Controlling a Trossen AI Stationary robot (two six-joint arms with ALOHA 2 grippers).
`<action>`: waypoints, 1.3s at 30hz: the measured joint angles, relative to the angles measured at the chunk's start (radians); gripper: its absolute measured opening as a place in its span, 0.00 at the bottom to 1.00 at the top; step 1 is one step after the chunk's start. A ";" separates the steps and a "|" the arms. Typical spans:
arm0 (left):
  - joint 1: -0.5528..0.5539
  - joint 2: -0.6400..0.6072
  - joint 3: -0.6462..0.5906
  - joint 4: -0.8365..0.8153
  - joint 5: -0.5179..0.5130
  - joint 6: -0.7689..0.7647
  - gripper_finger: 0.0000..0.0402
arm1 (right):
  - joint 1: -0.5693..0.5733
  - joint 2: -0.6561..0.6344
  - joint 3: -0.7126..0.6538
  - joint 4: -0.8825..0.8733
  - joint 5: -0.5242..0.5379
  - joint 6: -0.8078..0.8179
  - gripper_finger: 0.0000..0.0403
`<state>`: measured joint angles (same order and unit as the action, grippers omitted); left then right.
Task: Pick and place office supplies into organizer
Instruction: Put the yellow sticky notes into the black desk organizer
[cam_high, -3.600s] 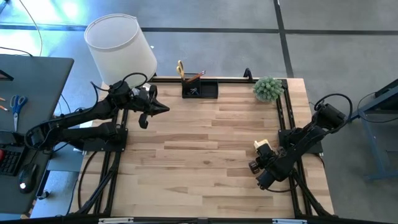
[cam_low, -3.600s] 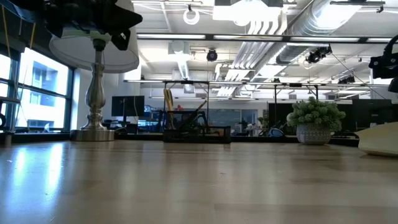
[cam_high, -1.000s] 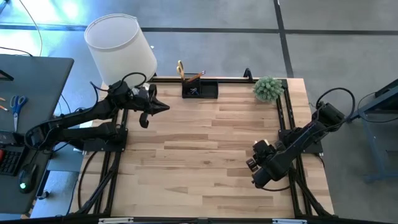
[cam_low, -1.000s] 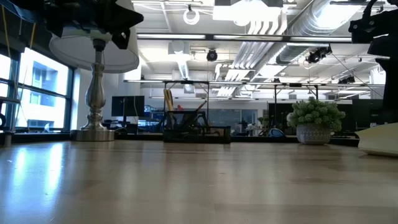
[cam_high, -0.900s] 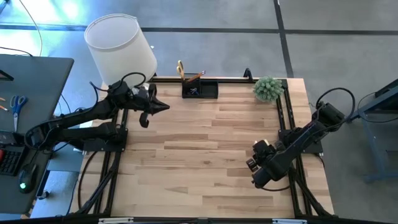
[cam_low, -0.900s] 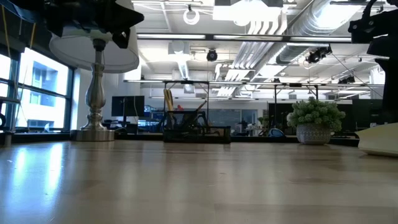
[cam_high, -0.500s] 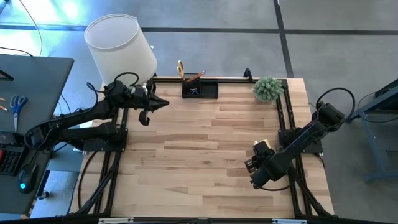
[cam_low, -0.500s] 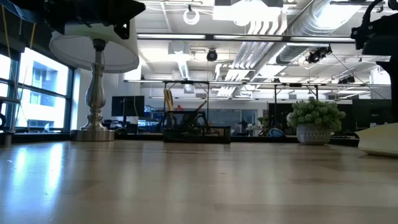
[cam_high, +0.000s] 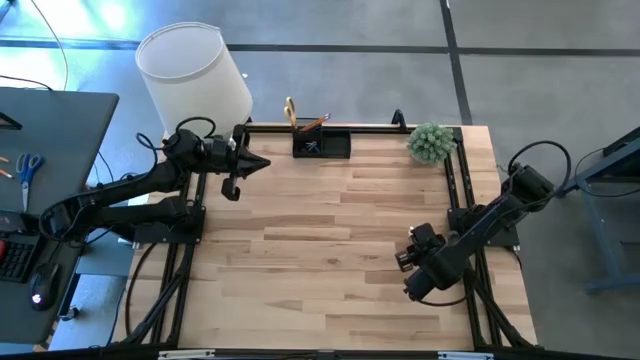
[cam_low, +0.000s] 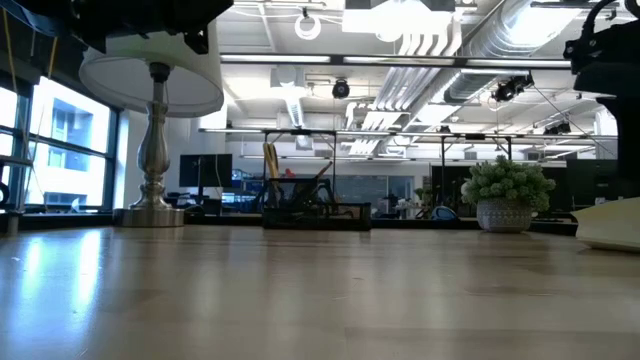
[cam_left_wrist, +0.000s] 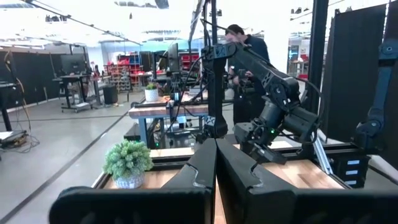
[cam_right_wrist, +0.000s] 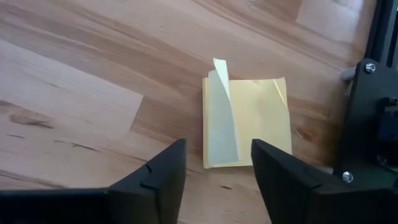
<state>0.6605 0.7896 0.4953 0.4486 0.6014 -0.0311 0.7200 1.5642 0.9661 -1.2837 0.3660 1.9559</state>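
The yellow sticky-note pad lies flat on the wood by the table's right rail, its top sheet curled up. My right gripper hangs open above it, pointing down, with a finger on either side of the pad's near-left part and clear of it. In the high view this gripper hides the pad. The black organizer stands at the far edge with pencils and a scissors handle sticking up from its cup. My left gripper is shut, in the air near the far-left corner.
A white-shaded lamp stands at the far-left corner and a small potted plant at the far right. Black frame rails run along the table's sides. A side desk with blue-handled scissors is on the left. A person stands beyond the table.
My left gripper has risen a little, staying shut. My right gripper has shifted slightly over the pad and stays open.
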 joint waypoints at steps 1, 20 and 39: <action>0.000 0.000 0.000 -0.001 0.000 0.000 0.00 | 0.000 0.000 0.000 0.000 0.000 0.000 0.45; 0.000 0.000 0.000 -0.014 0.011 -0.004 0.00 | 0.000 0.192 0.000 -0.027 -0.088 0.020 0.45; 0.000 0.000 0.000 -0.014 0.008 -0.003 0.00 | 0.000 0.164 0.001 0.014 0.029 0.003 0.04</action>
<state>0.6605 0.7895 0.4953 0.4347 0.6090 -0.0345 0.7197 1.7278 0.9668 -1.2701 0.3948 1.9590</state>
